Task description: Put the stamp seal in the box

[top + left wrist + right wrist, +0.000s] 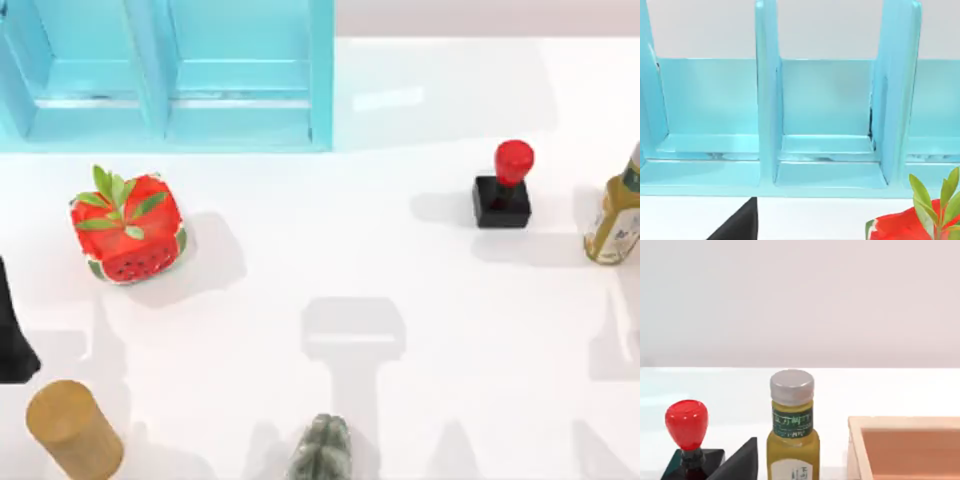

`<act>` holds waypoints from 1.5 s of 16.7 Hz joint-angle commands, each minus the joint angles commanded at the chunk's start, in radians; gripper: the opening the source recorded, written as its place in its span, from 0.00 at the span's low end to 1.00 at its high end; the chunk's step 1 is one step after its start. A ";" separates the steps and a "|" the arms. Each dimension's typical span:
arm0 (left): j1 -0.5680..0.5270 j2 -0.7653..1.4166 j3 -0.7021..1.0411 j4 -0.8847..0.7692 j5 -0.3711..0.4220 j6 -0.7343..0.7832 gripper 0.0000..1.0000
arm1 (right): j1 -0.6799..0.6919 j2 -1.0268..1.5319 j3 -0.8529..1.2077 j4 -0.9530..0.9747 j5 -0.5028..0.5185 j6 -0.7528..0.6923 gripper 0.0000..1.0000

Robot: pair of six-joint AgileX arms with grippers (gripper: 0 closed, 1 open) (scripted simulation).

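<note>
A: Starting from the left gripper point(12, 340): what can you make out?

B: A dark shape at the left edge of the bench point(400, 420) in the top view, beside a tan cylinder point(72, 430). A black finger tip point(742, 225) pokes into the left wrist view, facing a blue shelf point(830, 150) with upright dividers. Whether that gripper is open or closed, I cannot tell, and nothing seems to be in it.

A: And the right gripper?

B: One black finger tip point(740, 462) shows in the right wrist view. Again I cannot tell how far open it is, and I see nothing held.

A: Where is the stamp seal point(505, 187)?

B: Standing upright on the right half of the bench, black base down, red knob up, so its long axis is vertical. In the right wrist view it sits just beside that finger tip, with a yellow bottle point(792, 430) next to it on the other side.

A: The box?

B: A pale wooden box point(905, 447), open at the top, lies beyond the bottle in the right wrist view.

A: Which arm should go?

B: The right one, I judge. The seal lies close ahead of it, while the left gripper is well apart from it, past a watermelon cube point(128, 228). A grasp from above on the knob looks sensible, keeping clear of the bottle.
</note>
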 joint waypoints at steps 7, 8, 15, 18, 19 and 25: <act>0.000 0.000 0.000 0.000 0.000 0.000 1.00 | -0.008 0.138 0.144 -0.090 -0.006 0.035 1.00; 0.000 0.000 0.000 0.000 0.000 0.000 1.00 | -0.009 0.194 0.201 -0.127 -0.006 0.046 1.00; 0.000 0.000 0.000 0.000 0.000 0.000 1.00 | 0.016 0.788 0.743 -0.543 0.029 0.123 1.00; 0.000 0.000 0.000 0.000 0.000 0.000 1.00 | 0.047 1.117 1.027 -0.783 0.060 0.140 1.00; 0.000 0.000 0.000 0.000 0.000 0.000 1.00 | 0.059 1.228 1.125 -0.864 0.071 0.144 1.00; 0.000 0.000 0.000 0.000 0.000 0.000 1.00 | 0.138 1.810 1.720 -1.272 0.120 0.177 1.00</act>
